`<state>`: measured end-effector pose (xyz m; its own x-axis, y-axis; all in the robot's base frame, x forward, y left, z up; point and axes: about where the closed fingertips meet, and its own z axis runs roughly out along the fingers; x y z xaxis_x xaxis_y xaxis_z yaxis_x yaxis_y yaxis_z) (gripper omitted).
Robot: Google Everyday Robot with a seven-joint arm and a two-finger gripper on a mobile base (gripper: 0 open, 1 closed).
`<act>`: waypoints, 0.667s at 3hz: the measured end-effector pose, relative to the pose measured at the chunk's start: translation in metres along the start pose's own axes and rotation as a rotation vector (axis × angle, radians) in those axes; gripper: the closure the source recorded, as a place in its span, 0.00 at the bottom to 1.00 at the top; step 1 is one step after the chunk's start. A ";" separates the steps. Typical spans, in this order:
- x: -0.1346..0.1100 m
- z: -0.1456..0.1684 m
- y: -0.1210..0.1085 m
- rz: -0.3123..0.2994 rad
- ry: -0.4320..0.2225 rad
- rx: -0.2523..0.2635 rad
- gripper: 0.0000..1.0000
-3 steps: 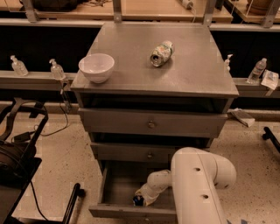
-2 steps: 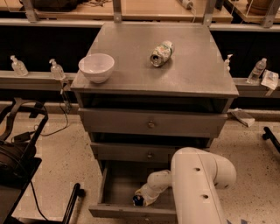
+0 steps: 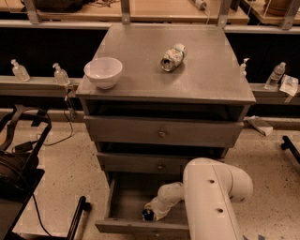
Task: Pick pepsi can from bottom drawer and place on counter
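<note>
The pepsi can (image 3: pixel 148 215) sits inside the open bottom drawer (image 3: pixel 111 202), close to the drawer's front wall and a little left of its middle. Only a small dark blue patch of it shows. The gripper (image 3: pixel 153 211) is down in that drawer, at the end of the white arm (image 3: pixel 212 197) that reaches in from the lower right. It lies right against the can, covering it from above and from the right. The arm's rounded wrist hides the jaws, so I cannot tell how far apart they stand or whether they have hold of the can.

Above the open drawer, the middle drawer (image 3: pixel 136 163) and the top drawer (image 3: pixel 140 132) are pushed in, each with a small knob on its front. The grey metal tabletop (image 3: pixel 211 77) of the cabinet carries a white bowl (image 3: pixel 103 71) near its front left corner. A pale green-and-white can (image 3: pixel 172 56) lies on its side further back, near the middle, well apart from the bowl.

Behind the cabinet a grey ledge (image 3: pixel 33 86) runs along a dark wall, with two small clear bottles (image 3: pixel 19 70) on it at the left and another bottle (image 3: pixel 275 75) at the right. A tan wooden shelf (image 3: pixel 164 11) crosses the top of the view. The floor (image 3: pixel 70 168) is pale and speckled, and a black frame (image 3: pixel 21 140) with cables stands on it at the left.
</note>
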<state>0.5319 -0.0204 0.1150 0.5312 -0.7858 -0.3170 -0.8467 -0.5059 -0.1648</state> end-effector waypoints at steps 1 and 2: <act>0.000 -0.001 0.000 0.000 0.000 0.000 1.00; 0.000 -0.001 0.000 0.000 0.000 0.000 1.00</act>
<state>0.5321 -0.0203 0.1159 0.5313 -0.7856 -0.3171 -0.8466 -0.5060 -0.1650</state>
